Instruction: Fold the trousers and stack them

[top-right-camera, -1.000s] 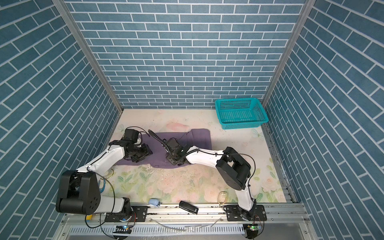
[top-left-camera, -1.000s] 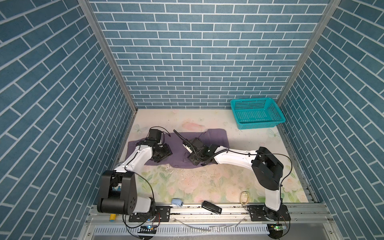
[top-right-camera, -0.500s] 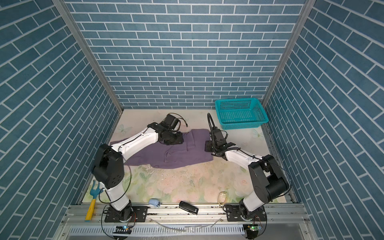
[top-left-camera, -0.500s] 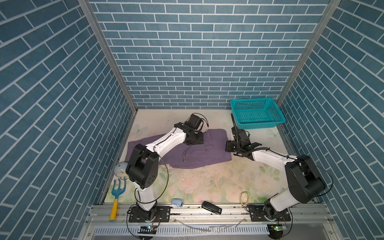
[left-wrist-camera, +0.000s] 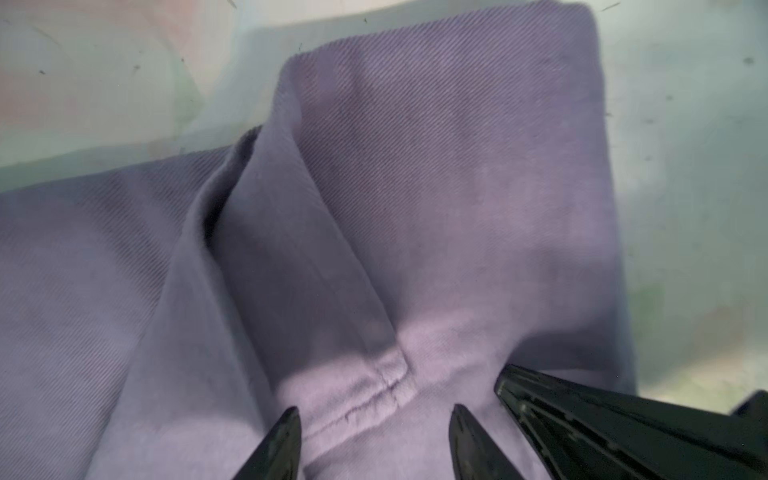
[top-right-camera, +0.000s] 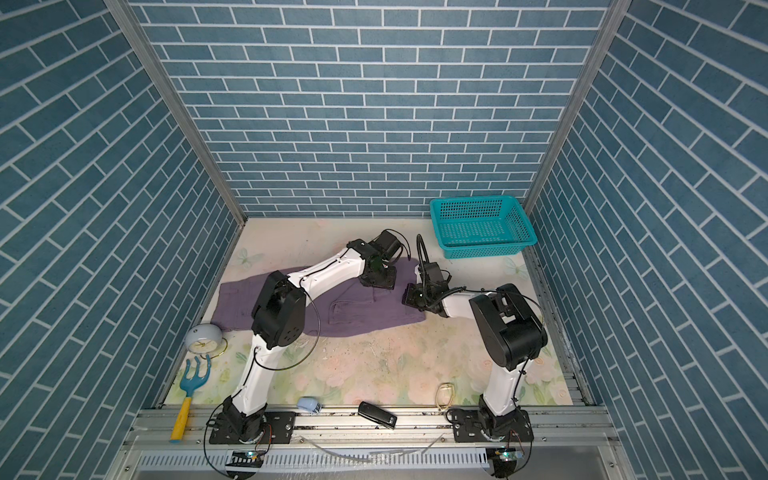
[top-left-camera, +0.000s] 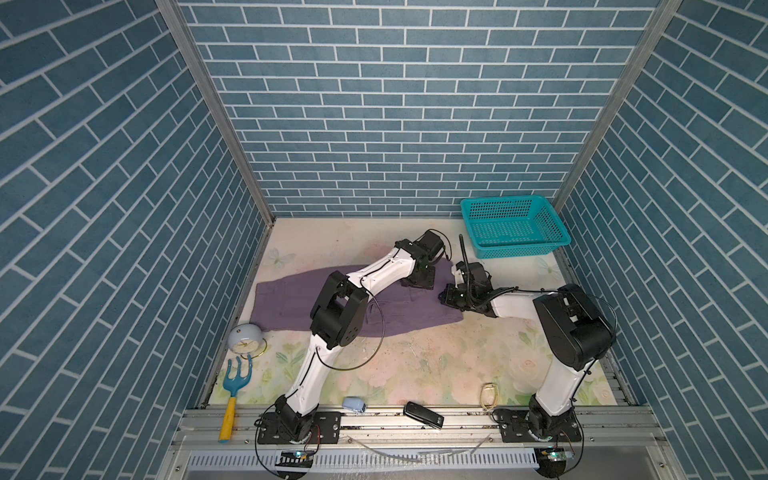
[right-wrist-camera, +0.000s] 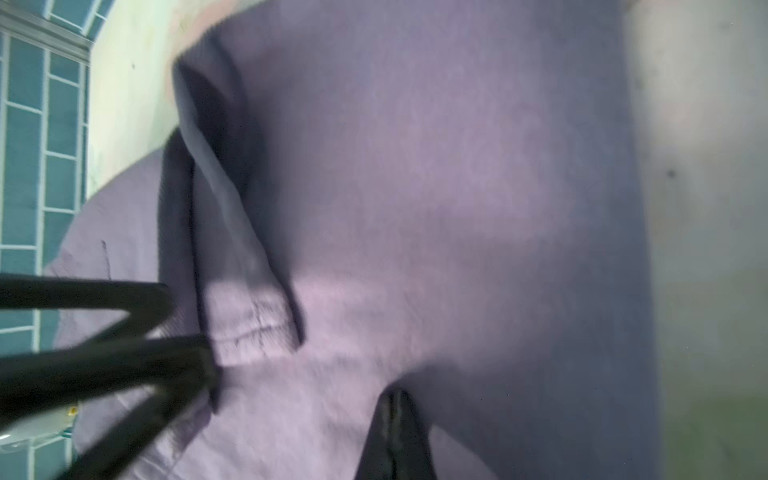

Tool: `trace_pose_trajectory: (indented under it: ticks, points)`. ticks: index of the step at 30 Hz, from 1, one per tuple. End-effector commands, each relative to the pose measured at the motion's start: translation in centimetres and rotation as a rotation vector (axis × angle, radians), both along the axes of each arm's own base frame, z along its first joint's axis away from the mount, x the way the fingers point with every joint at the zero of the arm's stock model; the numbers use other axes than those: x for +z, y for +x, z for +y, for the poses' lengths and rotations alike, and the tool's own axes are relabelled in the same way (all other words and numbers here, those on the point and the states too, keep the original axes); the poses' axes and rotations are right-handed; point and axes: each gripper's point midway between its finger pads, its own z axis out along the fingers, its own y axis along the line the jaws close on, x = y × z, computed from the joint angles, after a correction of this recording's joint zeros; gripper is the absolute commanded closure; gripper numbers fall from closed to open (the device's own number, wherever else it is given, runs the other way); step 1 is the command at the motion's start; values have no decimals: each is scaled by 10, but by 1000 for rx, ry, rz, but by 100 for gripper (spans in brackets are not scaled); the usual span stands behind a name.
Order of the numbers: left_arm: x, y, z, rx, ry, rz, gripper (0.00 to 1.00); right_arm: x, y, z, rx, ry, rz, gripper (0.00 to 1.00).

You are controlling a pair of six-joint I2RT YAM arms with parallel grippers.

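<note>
The purple trousers (top-left-camera: 291,303) (top-right-camera: 241,303) lie flat across the table, left to right. Both grippers are at their right-hand end. My left gripper (top-left-camera: 419,279) (left-wrist-camera: 374,415) is open, its tips held a little above the cloth either side of a raised seam (left-wrist-camera: 374,390). A hand's width to its right, my right gripper (top-left-camera: 448,297) (right-wrist-camera: 395,401) has its fingertips pressed together on the trousers' (right-wrist-camera: 415,187) fabric near their right edge. A fold (right-wrist-camera: 232,216) stands up between the two grippers. Part of the middle of the trousers is hidden by the left arm (top-left-camera: 374,278).
A teal basket (top-left-camera: 515,226) stands at the back right. At the front left are a small clock (top-left-camera: 245,338) and a blue hand fork (top-left-camera: 237,382). Along the front edge lie a toy car (top-left-camera: 354,404), a black remote (top-left-camera: 424,414) and a pair of glasses (top-left-camera: 490,395).
Both grippers have moved from the left and middle of the trousers to their right end. The right gripper has shut. The left gripper has stayed open.
</note>
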Motion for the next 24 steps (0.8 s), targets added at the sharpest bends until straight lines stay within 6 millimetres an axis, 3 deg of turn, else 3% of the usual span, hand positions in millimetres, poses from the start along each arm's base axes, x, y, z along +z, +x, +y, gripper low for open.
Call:
trace_pose_trajectory:
  ticks: [1, 8, 11, 13, 14, 18, 19, 20, 22, 24]
  points:
    - [-21, -5, 13, -2, 114, 41, 43, -4, 7, 3, -33, 58, 30, 100]
    - [-40, -3, 21, -1, 186, 60, 48, -17, -1, -16, -71, 41, 58, 100]
    - [-41, -2, 25, -8, 216, 61, 85, -22, -5, -24, -92, 32, 68, 100]
    - [-36, 1, 34, 7, 232, 53, 99, -23, -7, -28, -103, 35, 71, 100]
    - [-30, 5, 41, 23, 232, 46, 100, -25, -9, -30, -107, 32, 75, 100]
    - [0, 27, 82, 120, 168, 21, 99, -28, -13, -36, -123, 20, 84, 100]
    - [7, 33, 95, 149, 148, 19, 94, -28, -13, -37, -128, 18, 83, 100]
    - [16, 41, 110, 187, 117, 16, 85, -29, -15, -39, -132, 15, 87, 100]
    - [31, 54, 141, 265, 42, 16, 54, -28, -15, -40, -137, 14, 84, 100]
    - [46, 66, 172, 352, -59, 2, 45, -28, -16, -41, -138, 14, 85, 100]
